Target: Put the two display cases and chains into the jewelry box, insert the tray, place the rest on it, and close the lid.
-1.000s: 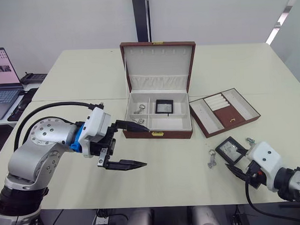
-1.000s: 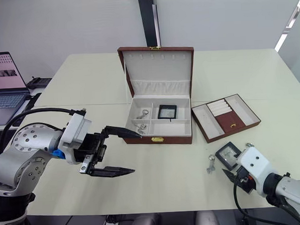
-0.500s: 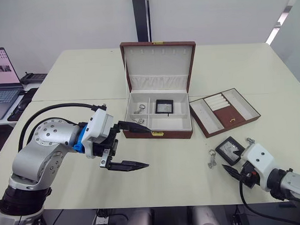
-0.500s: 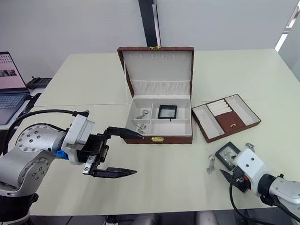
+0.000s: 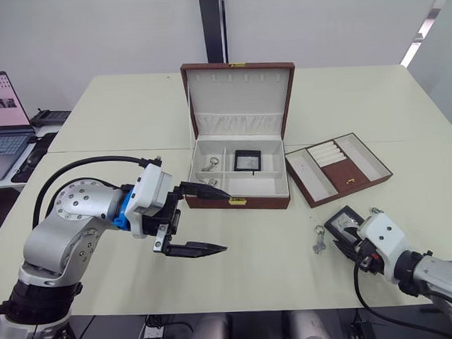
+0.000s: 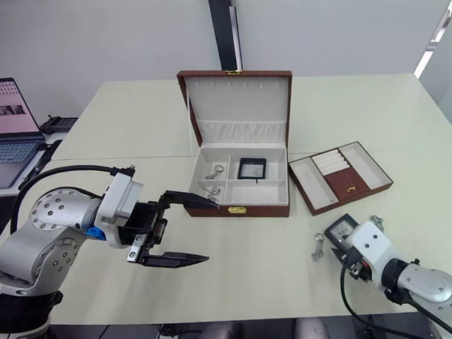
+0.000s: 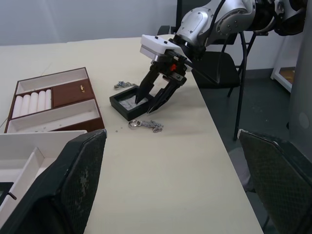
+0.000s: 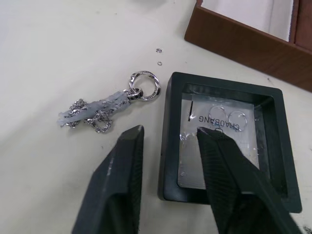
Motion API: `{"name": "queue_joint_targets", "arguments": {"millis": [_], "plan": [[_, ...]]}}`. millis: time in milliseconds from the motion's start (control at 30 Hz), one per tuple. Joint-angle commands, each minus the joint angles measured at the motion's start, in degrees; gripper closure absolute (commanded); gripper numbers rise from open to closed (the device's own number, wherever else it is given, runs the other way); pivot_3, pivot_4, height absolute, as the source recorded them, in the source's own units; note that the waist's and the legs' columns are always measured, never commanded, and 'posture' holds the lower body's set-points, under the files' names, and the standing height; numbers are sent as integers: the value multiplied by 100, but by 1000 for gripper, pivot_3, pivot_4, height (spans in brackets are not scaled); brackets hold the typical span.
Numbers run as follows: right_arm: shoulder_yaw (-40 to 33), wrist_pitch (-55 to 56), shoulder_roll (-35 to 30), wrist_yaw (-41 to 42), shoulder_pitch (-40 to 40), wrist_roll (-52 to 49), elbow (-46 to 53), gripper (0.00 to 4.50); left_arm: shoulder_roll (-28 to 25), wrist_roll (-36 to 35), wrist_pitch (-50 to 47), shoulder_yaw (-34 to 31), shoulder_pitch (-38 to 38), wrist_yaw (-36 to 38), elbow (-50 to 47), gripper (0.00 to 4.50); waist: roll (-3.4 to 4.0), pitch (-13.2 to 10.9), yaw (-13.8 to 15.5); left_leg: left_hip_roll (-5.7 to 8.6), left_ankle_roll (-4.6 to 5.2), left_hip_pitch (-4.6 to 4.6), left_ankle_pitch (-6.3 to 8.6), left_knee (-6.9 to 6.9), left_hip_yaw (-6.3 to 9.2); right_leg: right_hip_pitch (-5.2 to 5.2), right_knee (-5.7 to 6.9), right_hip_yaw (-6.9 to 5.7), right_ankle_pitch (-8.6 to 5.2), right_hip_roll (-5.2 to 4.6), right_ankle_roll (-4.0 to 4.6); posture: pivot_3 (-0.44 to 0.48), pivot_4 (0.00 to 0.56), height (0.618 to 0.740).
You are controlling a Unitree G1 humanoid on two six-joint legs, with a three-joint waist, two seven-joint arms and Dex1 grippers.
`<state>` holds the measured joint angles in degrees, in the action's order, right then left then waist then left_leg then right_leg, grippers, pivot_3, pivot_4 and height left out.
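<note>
Jewelry box [image 5: 238,190] is the landmark: it sits mid-table w/ the lid [image 5: 238,101] swung up and standing behind it, cream lining facing the robot. The box's long axis runs left-right, gold clasp on the front wall toward the robot. One display case [image 5: 247,160] lies flat in a rear compartment of the box, right of centre. Two silver chain pieces [image 5: 210,164] sit in the left compartments.

Tray [image 5: 338,168] lies on the table just right of the box, apart from it, long axis angled so its far end points away to the right; ring rolls are at the far side, brown panel w/ gold pull in the middle.

Second display case [image 8: 226,139] lies flat on the table in front of and right of the box, nearer the robot than the tray, turned a bit off square. Right gripper [image 8: 170,146] is down over it, fingers spread: one finger over the case window, the other on the table outside the frame's edge, nothing clamped. A silver trinket [image 8: 109,107] lies just beside that case on the box side, ring end toward the case. Another trinket [image 7: 124,85] lies by the case's far side.

Left gripper [image 5: 213,220] hovers front-left of the box, fingers wide apart, empty, pointing right along the box's front.
</note>
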<state>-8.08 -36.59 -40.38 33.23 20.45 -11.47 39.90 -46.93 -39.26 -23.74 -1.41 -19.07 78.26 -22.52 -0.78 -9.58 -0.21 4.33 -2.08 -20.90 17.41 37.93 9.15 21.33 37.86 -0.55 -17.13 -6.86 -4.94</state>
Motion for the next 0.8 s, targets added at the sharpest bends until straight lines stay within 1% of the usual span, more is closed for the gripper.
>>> {"name": "queue_joint_targets", "arguments": {"millis": [33,133,167,300,467,667,767,800], "plan": [[-23,85,5,-41,-34,61,27,3594,22,-56,32,49,-76,41,-88,0,0,0,0,0,0,0,0,0,0,0,0,0,0,0,0,0,150,740],[-51,60,1,-25,-35,56,55,4362,25,-55,41,46,-65,55,-82,0,0,0,0,0,0,0,0,0,1,0,0,-1,0,0,0,0,150,740],[-65,46,-3,-19,-38,47,65,4468,28,-54,41,46,-66,57,-78,0,0,0,0,0,0,0,0,0,0,0,0,-1,0,1,0,0,150,740],[-289,-176,-48,76,-18,-156,210,4468,45,-56,53,37,-69,64,-47,0,0,0,1,0,0,0,0,0,1,0,0,0,0,0,0,0,150,740],[-782,-696,-254,393,22,-645,534,4468,63,-62,57,17,-85,75,-10,0,1,0,2,0,0,0,0,0,0,0,0,0,0,0,0,0,150,740],[-1667,-1186,-939,1207,53,-1407,858,4468,68,-98,10,-88,-31,-69,-38,0,0,0,2,0,3,0,1,1,-1,-2,0,-1,0,1,0,0,150,740],[-1859,-1330,-1319,1448,-266,-1689,848,4468,10,8,10,-191,50,-218,28,0,0,0,-11,0,5,1,3,1,-3,-2,0,-1,0,4,0,0,150,740],[-1863,-1382,-1463,1522,-484,-1810,798,4468,-56,70,4,-219,87,-255,53,0,0,0,-11,0,6,2,3,1,-4,-2,1,0,0,4,0,0,150,740]]}}
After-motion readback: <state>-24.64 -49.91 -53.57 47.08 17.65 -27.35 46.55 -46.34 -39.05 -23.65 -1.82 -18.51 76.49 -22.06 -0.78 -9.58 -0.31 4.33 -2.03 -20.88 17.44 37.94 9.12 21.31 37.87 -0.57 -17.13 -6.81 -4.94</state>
